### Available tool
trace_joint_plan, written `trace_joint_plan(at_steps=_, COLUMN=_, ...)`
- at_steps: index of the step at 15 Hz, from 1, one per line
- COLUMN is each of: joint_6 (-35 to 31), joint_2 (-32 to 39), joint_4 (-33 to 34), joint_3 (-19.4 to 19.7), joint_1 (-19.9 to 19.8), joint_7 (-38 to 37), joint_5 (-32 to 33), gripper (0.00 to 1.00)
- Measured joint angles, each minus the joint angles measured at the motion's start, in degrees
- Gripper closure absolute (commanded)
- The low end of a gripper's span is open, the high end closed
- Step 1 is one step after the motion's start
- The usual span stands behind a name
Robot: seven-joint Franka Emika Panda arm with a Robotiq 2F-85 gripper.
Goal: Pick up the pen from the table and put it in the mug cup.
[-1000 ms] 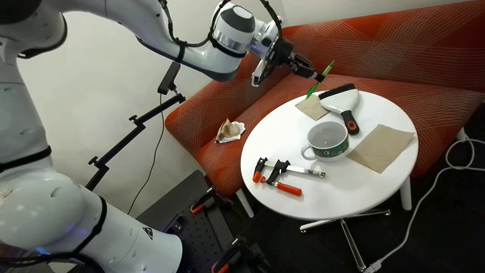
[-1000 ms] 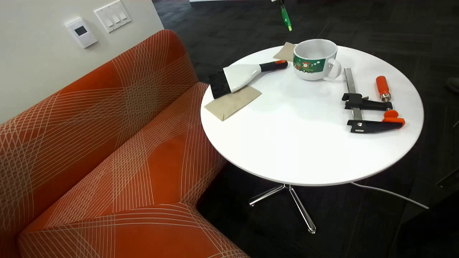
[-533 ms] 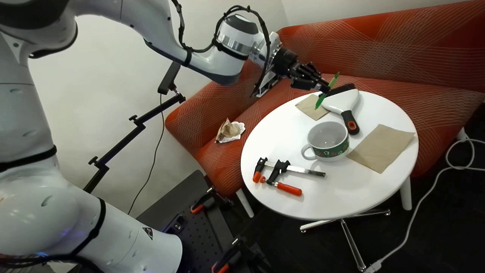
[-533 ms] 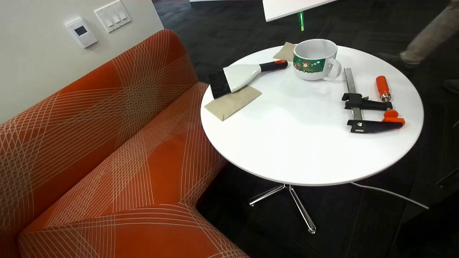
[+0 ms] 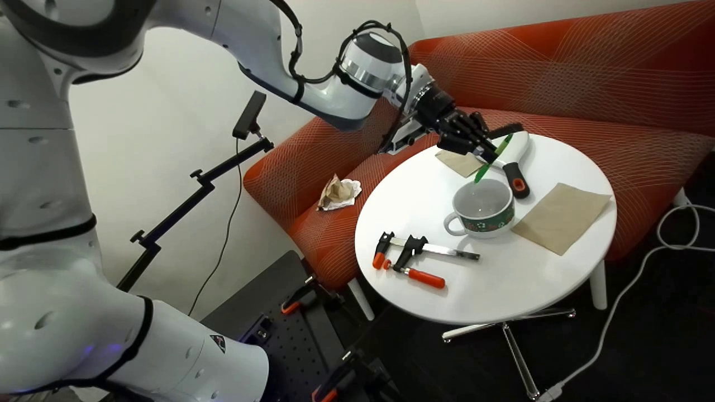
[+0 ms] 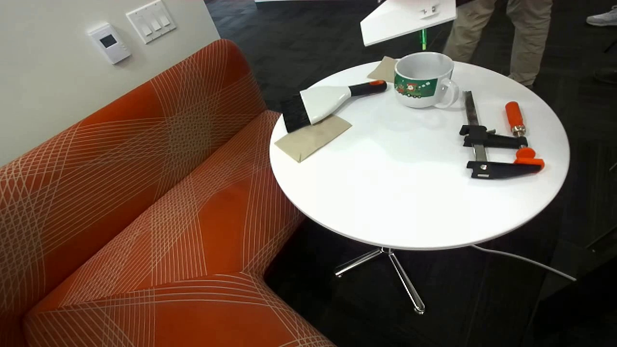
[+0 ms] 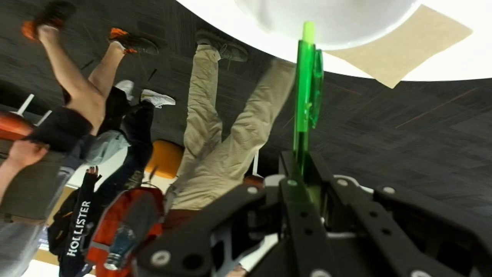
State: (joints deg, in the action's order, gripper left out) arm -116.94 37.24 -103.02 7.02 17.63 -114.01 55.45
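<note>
Behind the round white counter (image 5: 530,279) ran an orange sofa (image 5: 558,72). In an exterior view the mug cup (image 5: 481,207) stood upright on the counter, a clamp (image 5: 412,247) to its near left, a brush (image 5: 516,149) just beside it on the far right.

The claw (image 7: 303,157) was clamped on the green pen (image 7: 305,77), holding it tilted and clear of the counter. In an exterior view the pen's lower end (image 5: 481,173) showed against the far rim of the mug cup; whether it hung over the mouth or beyond it could not be told.

Placing seemed the step in hand. Doing it well called for a firm pinch, a small shift toward the middle of the mouth, and a turn of the pen nearer upright. Next it wanted a slow descent until the tip was well below the rim, and only then letting go. A drop from that height risked the pen bouncing off the rim; haste risked nudging the brush.
</note>
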Motion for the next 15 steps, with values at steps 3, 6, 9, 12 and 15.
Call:
trace_joint_plan(at_steps=3, joint_6=0.9, joint_2=2.4, joint_4=1.7, joint_3=-1.3, joint_1=-1.4, joint_7=0.0, joint_5=-0.1, gripper=0.97)
trace_joint_plan(at_steps=6, joint_6=1.1, joint_2=4.5, joint_4=3.1, joint_3=-2.2, joint_1=-2.0, joint_7=0.0, joint_5=-0.4, gripper=0.97)
trace_joint_plan(at_steps=9, joint_6=1.1, joint_2=6.1, joint_4=3.9, joint_3=-2.9, joint_1=-2.2, joint_7=0.0, joint_5=-0.7, gripper=0.64)
trace_joint_plan(at_steps=12, joint_6=1.5, joint_2=7.1, joint_4=4.2, joint_3=-3.5, joint_1=-2.2, joint_7=0.1, joint_5=-0.9, gripper=0.49)
trace_joint_plan(at_steps=15, joint_6=1.6, joint_2=7.3, joint_4=4.3, joint_3=-3.6, joint_1=-2.2, joint_7=0.1, joint_5=-1.2, gripper=0.25)
